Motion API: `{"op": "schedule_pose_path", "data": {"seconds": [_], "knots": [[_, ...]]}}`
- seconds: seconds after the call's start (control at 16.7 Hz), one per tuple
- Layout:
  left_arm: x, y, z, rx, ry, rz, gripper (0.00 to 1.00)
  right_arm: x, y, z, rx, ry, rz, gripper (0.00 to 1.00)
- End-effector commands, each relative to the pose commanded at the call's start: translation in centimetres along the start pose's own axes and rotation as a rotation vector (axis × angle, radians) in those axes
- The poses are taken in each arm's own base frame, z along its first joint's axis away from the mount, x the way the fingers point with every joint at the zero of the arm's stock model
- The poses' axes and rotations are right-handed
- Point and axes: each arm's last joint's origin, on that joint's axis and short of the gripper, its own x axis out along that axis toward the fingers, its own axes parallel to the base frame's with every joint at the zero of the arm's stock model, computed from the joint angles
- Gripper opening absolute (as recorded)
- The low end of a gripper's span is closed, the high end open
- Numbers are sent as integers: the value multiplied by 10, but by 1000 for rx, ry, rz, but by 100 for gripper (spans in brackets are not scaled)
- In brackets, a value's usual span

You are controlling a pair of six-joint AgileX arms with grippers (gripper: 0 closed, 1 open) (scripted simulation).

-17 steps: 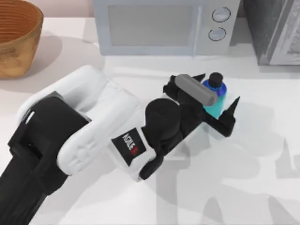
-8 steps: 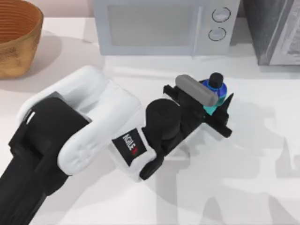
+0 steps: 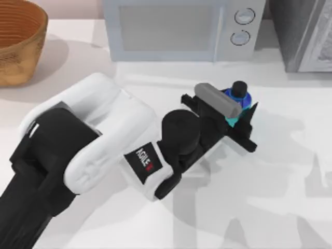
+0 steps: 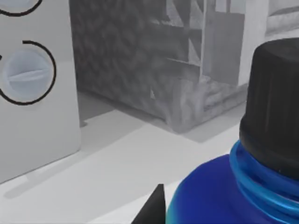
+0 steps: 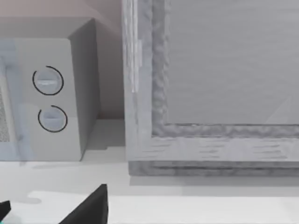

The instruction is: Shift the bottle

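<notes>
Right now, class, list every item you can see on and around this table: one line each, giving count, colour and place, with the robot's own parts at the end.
Bottle: one, cyan body, blue shoulder, black cap; on the table in front of the microwave's dial side, between the left tool's fingers.
Microwave: one, pale grey with two round dials; at the table's far edge, centre.
Basket: one, brown woven; far left corner.
Grey textured box: one, grey; far right, beside the microwave.
Table: one, white.
Left arm: one, white and black; reaching in from the near left.
Left tool: one, black, closed around the bottle.
Right tool: one, black; a fingertip shows in the right wrist view, facing the microwave and box.
</notes>
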Motion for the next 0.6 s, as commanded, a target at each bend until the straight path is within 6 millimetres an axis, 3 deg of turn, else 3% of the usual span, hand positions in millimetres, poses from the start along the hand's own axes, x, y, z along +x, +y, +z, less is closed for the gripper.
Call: {"op": "schedule_pose_path", "data": {"seconds": [0.48, 0.6], "knots": [[0, 2, 1, 2, -2, 3, 0, 0, 0, 0, 0, 0, 0, 100], [-6, 15, 1, 3, -5, 2, 0, 0, 0, 0, 0, 0, 0, 100]]}}
